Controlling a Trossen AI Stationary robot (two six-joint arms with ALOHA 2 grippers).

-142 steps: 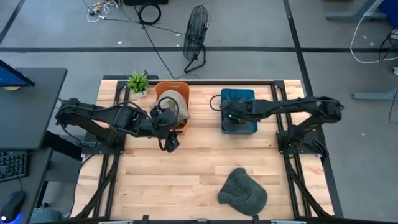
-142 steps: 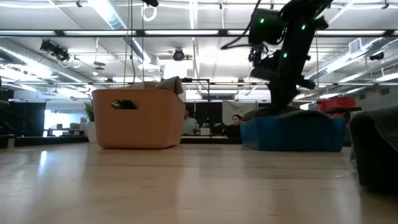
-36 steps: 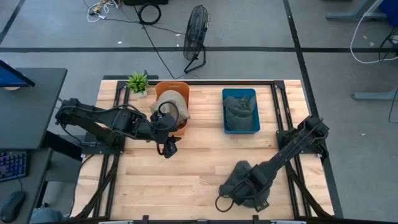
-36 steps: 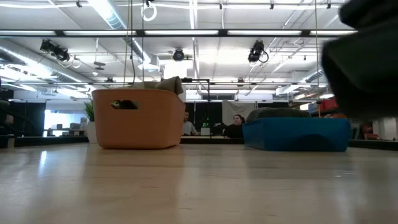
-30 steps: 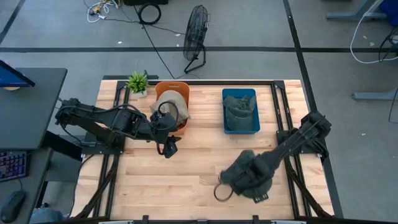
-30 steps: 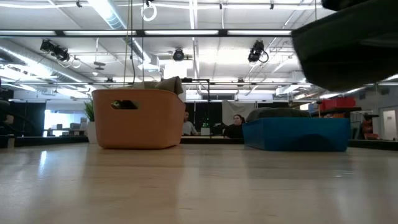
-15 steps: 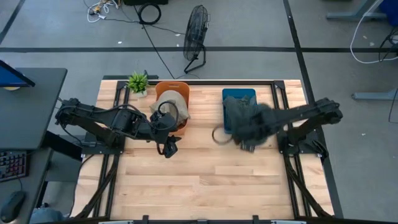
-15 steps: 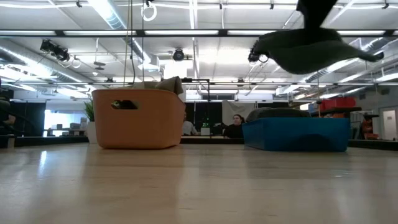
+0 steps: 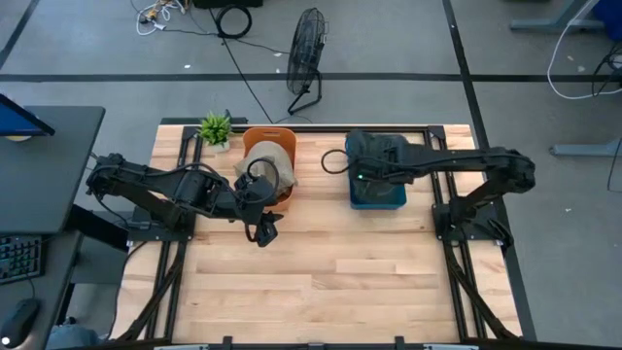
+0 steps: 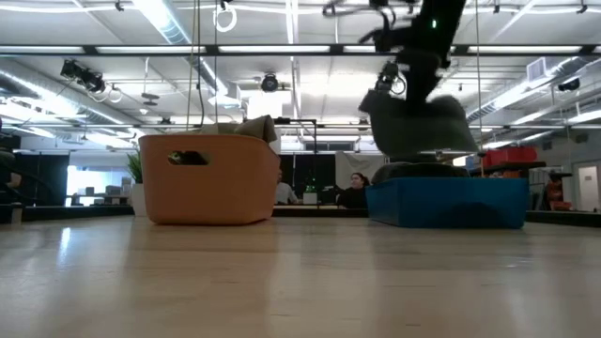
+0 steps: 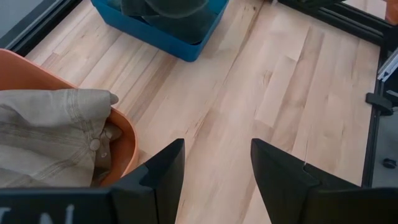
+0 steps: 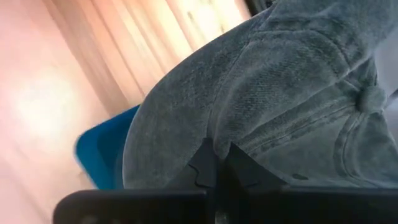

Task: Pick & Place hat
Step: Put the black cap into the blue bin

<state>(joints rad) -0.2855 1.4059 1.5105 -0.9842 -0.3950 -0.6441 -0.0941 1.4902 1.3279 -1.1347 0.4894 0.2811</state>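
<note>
A grey hat (image 9: 381, 151) hangs from my right gripper (image 9: 372, 167), which is shut on it above the blue bin (image 9: 381, 198). In the low view the hat (image 10: 418, 124) dangles just over the bin (image 10: 443, 203), where another grey hat (image 10: 420, 171) mounds above the rim. The orange bin (image 9: 262, 138) holds a beige hat (image 9: 270, 160) that rests on its rim. My left gripper (image 9: 262, 229) hovers open over the wood on the near side of the orange bin, touching nothing. My right gripper pinches a fold of the grey hat's crown (image 12: 219, 138) between its two fingers (image 12: 206, 163). It comes at the hat from above. The hat is lifted clear and hangs below the fingers (image 10: 402, 83), over the blue bin.
A small potted plant (image 9: 215, 127) stands at the far left corner beside the orange bin. Metal frame rails (image 9: 439, 209) run along the table's sides. Bare wood (image 9: 321, 282) fills the table's near half. People sit in the room beyond the table.
My right gripper, shut on the grey hat, has swung up from the table's near right part toward the far edge. The hat has gone from hanging over the near wood to hanging above the blue bin.
</note>
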